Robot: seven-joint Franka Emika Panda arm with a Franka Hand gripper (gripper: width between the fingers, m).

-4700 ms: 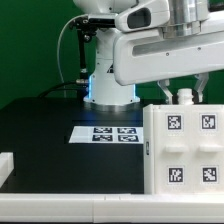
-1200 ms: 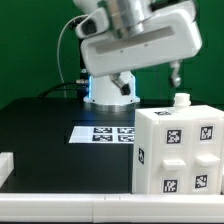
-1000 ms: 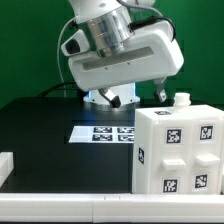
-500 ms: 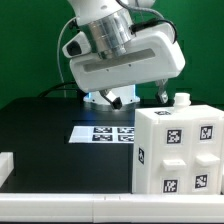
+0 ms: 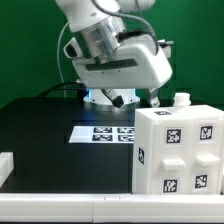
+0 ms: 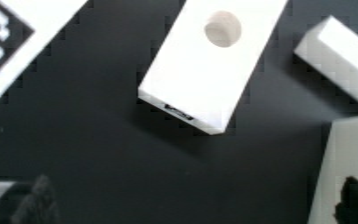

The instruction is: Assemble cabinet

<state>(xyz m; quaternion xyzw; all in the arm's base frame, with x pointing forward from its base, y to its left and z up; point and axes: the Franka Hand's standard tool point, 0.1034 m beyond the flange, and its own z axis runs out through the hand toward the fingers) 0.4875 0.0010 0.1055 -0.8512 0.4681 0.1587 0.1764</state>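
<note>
The cabinet box, white and blocky with square tags and raised faces, stands on the black table at the exterior view's right. A small round knob shows above its top. My gripper hangs tilted above the table, beside the box on the exterior view's left, open and empty. In the wrist view the gripper has its dark fingertips wide apart. Below it lies a white panel with a round hole. A second white panel lies beside it.
The marker board lies flat in the middle of the table and shows in the wrist view. A white part sits at the exterior view's left edge. The robot base stands behind.
The box, square-on under my gripper 4.7 s ago, now stands turned and free. Since then my hand has tilted and swung toward the exterior view's left.
</note>
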